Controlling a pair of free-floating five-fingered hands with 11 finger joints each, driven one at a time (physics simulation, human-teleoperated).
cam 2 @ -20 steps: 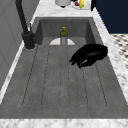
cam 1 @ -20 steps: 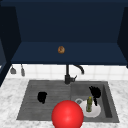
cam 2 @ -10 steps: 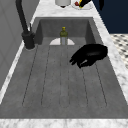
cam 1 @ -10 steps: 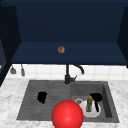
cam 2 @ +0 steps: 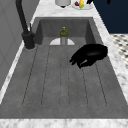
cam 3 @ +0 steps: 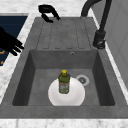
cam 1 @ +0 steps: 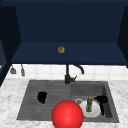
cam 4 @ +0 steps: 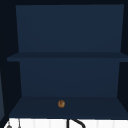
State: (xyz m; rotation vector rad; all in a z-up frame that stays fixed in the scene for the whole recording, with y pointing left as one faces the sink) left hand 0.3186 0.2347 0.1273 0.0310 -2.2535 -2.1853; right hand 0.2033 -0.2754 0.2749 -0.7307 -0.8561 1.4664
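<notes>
My left hand hovers over the ribbed drainboard, fingers relaxed and holding nothing; it is also in the left side view and at the far end in the right side view. My right hand hangs by the basin's right side, fingers straight and empty, and appears at the left edge of the right side view. A green bottle with a yellow cap stands upright on a white plate in the basin. A red ball shows close in front of the front camera.
A black faucet rises behind the sink. A small brown object lies on the dark blue cabinet shelf. Utensils hang on the tiled wall at left. A fruit bowl stands on the far counter. Marble counter surrounds the sink.
</notes>
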